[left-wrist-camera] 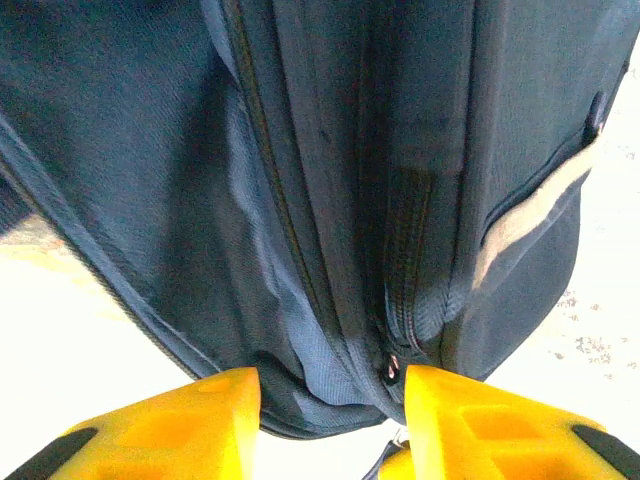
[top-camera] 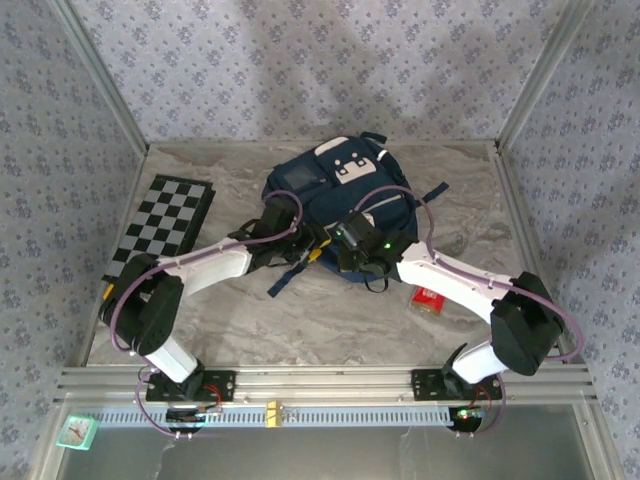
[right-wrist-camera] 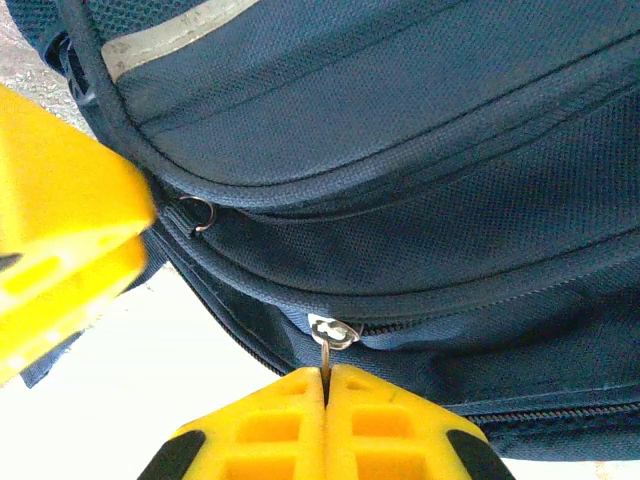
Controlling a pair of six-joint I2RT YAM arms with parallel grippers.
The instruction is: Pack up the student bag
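The student bag (top-camera: 330, 185), a navy-blue backpack with white patches, lies at the back middle of the table. Both grippers meet at its near edge. My left gripper (top-camera: 310, 253) (left-wrist-camera: 330, 405) is open, its yellow fingers (left-wrist-camera: 200, 420) standing apart around a fold of the bag (left-wrist-camera: 320, 180), with a small zip slider (left-wrist-camera: 390, 368) against the right finger. My right gripper (top-camera: 338, 240) (right-wrist-camera: 325, 378) is shut on the thin metal ring of a silver zip pull (right-wrist-camera: 330, 331) on the bag's (right-wrist-camera: 400, 130) seam. The left gripper's yellow finger (right-wrist-camera: 60, 230) shows at the left of the right wrist view.
A folded black-and-white chessboard (top-camera: 165, 220) lies at the left of the table. A small red item (top-camera: 428, 298) sits on the table just in front of the right forearm. Metal frame posts and patterned walls bound the table's back and sides.
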